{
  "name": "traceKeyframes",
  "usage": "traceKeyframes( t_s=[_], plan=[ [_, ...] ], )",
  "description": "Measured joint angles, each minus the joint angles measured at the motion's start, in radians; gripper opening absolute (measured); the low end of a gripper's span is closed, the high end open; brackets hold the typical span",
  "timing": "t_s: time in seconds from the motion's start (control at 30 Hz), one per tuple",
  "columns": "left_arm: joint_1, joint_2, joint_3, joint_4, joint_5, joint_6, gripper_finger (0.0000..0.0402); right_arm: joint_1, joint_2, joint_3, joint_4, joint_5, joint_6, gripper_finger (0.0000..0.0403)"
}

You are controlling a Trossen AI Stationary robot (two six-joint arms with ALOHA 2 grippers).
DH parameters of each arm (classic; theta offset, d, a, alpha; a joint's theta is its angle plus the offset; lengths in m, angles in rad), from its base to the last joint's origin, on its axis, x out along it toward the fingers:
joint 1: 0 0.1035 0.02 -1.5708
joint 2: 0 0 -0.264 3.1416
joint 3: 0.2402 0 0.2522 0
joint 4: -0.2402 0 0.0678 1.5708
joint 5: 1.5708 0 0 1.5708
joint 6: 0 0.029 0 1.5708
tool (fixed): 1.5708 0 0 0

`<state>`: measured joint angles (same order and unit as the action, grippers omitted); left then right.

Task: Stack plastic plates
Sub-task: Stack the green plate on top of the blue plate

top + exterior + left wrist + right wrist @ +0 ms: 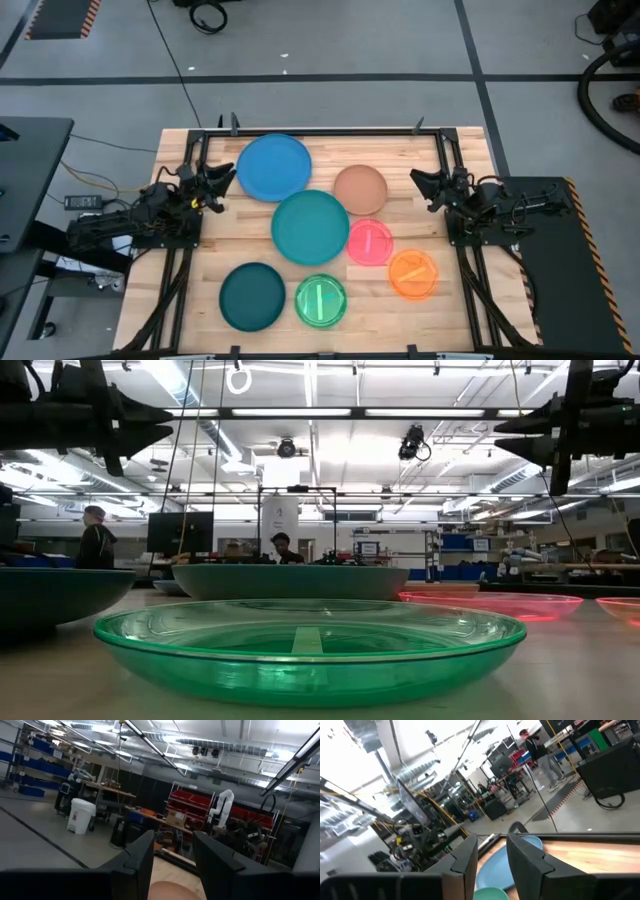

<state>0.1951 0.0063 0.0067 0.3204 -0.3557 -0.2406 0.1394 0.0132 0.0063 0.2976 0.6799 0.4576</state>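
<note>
seven plates spread out singly on the wooden desk (190, 300), both arms parked at the sides.

the blue plate (274, 166) sits toward the far edge, with the tan-brown plate (360, 189) near it on the right. the teal plate (310, 227) is in the middle, touching or slightly overlapping the blue one. the pink plate (370, 241) lies just beside the teal one, and the orange plate (413, 274) is just beside the pink. the dark teal plate (252, 296) and the green plate (321, 300) lie side by side at the near edge. none is stacked yet. the left claw (228, 177) hangs by the desk's left edge near the blue plate, its fingers a little apart and holding nothing. the right claw (418, 182) hangs by the right edge near the tan-brown plate, also slightly spread and empty. two people (97, 541) are in the room behind.
</note>
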Motion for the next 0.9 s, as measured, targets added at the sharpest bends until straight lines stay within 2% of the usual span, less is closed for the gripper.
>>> traceKeyframes(
  t_s=[0.13,0.27,0.4,0.5,0.67,0.73,0.9],
  plan=[
    [0.000,0.000,0.000,-0.005,0.000,0.001,0.0142,0.000,0.000,0.000,0.014,0.005,-0.006,0.0114],
    [-0.002,0.000,0.000,-0.004,0.007,-0.039,0.0142,0.000,0.000,0.000,0.011,-0.072,-0.013,0.0114],
    [-0.003,0.019,0.000,-0.006,0.177,-0.022,0.0142,0.000,0.017,0.000,-0.006,-0.214,-0.061,0.0114],
    [-0.003,0.059,0.008,-0.019,0.227,-0.056,0.0142,0.000,0.060,0.000,0.000,-0.234,-0.024,0.0114],
    [-0.003,0.176,0.067,-0.050,0.251,-0.003,0.0142,0.000,0.200,0.034,-0.018,-0.229,0.025,0.0114],
    [-0.003,0.226,0.080,-0.060,0.263,0.043,0.0142,0.002,0.277,0.064,-0.015,-0.229,0.037,0.0114],
    [-0.003,0.337,0.122,-0.086,0.306,0.049,0.0142,0.005,0.495,0.151,-0.015,-0.229,0.037,0.0114]
  ],
)
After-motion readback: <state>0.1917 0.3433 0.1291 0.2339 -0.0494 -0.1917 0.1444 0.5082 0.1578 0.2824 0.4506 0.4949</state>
